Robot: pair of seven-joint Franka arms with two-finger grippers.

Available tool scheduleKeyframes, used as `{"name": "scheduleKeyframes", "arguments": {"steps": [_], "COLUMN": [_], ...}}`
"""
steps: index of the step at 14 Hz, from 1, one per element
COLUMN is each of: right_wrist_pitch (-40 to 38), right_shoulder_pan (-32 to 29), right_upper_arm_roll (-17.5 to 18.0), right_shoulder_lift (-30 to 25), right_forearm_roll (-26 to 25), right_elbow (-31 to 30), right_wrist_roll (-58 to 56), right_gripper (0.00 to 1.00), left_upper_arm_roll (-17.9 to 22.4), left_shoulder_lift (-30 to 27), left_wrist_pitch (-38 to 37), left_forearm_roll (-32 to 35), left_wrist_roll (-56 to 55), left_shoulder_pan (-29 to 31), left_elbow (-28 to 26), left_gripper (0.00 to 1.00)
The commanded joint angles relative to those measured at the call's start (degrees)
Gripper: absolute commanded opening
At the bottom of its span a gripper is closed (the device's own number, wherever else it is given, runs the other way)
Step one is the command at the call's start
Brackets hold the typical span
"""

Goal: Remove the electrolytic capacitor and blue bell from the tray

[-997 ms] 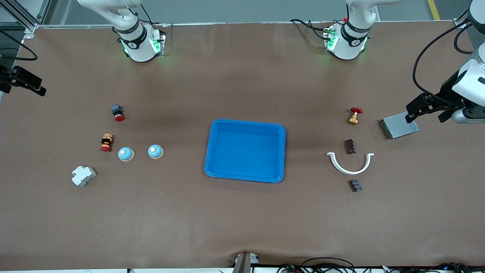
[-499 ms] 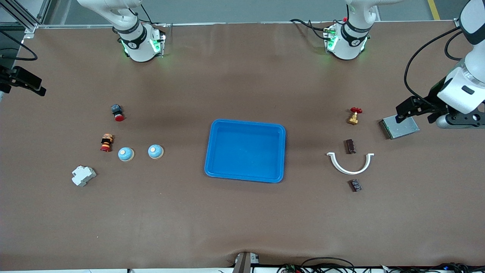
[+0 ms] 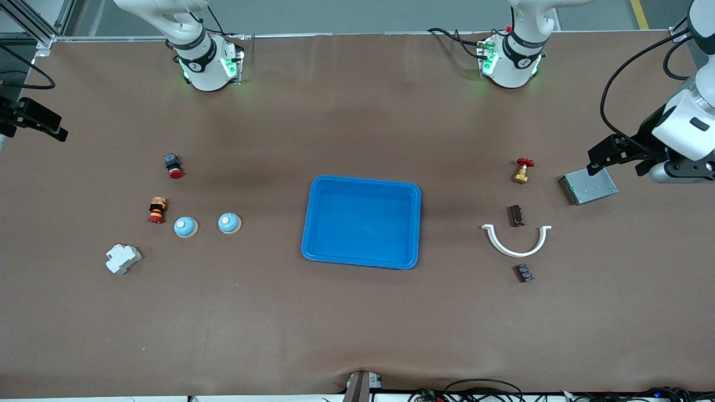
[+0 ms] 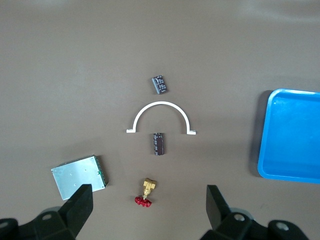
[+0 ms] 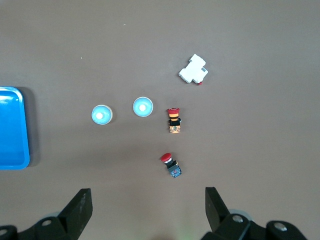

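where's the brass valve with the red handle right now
The brass valve sits toward the left arm's end of the table, beside the metal box and farther from the front camera than the dark capacitor.

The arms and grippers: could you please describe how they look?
Both arms are white with black joint bands; their bases glow green. The left gripper and right gripper have black two-finger jaws. Black cables loop along the left arm and trail from its base.
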Motion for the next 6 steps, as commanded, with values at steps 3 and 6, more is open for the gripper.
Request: {"name": "scheduleKeyframes", "arguments": {"steps": [3, 6], "right_wrist_pitch": [-0.5, -0.4], "right_shoulder_pan": [-0.5, -0.5], "right_upper_arm_roll": [0.2, 0.2], "right_shoulder_lift": [0.6, 0.6], "right_forearm_roll": [0.8, 0.8], "right_elbow": [1.2, 1.2], "right_wrist_roll": [0.3, 0.3], "right_gripper": [1.0, 1.0], "left_upper_arm_roll": [-0.4, -0.4], "left_shoulder_lift": [0.5, 0.5], "left_wrist_pitch": [-1.0, -1.0], "left_forearm_roll": [0.7, 0.7], "left_wrist_roll": [0.6, 0.7], "left_shoulder_pan": [0.4, 0.4], "left_elbow": [1.1, 1.0], "left_gripper": [1.0, 1.0]}}
